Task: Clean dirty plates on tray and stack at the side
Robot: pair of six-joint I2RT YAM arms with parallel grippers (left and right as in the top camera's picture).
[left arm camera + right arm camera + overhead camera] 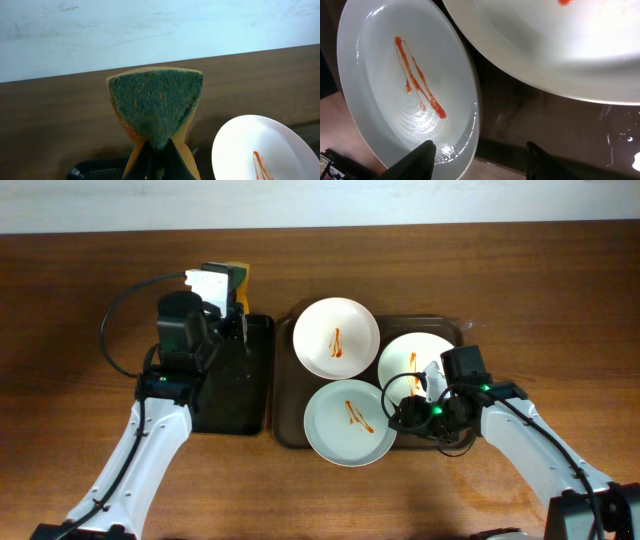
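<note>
No lettering, label, brand name, number or sign can be read in any of the three views. The only marks are the thin orange-red streaks on the white plates point(338, 337) and the dark scuffs on the white surface behind the table, and they form no characters.
</note>
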